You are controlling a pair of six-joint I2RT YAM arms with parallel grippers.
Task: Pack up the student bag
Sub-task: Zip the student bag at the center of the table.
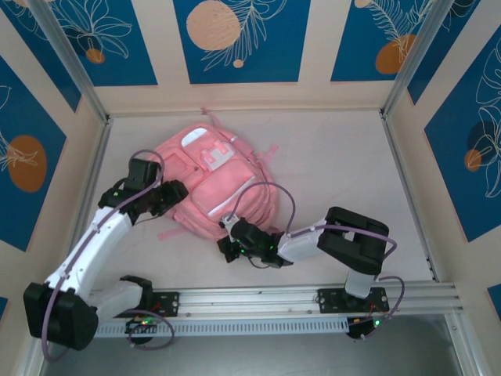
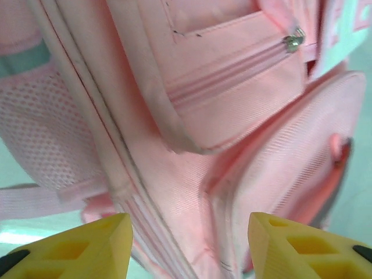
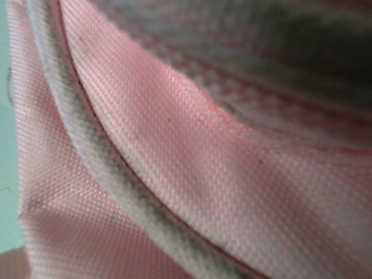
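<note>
The student bag [image 1: 227, 188] lies flat in the middle of the table, pink with a pale patch near its top. My left gripper [image 1: 171, 197] is at the bag's left side. In the left wrist view it [image 2: 190, 232] is open, its yellow fingers [image 2: 104, 238] spread on either side of a seam of the bag [image 2: 192, 116], not closed on it. My right gripper [image 1: 229, 239] presses against the bag's near edge. Pink fabric [image 3: 203, 174] with grey-white piping lies right against the right wrist lens, so that gripper's state is unclear.
A metal zip pull [image 2: 293, 40] sits on a front pocket, and a mesh side pocket [image 2: 40, 133] is at the left. A pink strap [image 1: 168, 233] trails off the bag's near left. Bare table [image 1: 344, 164] lies to the right; the mounting rail [image 1: 274, 298] runs along the near edge.
</note>
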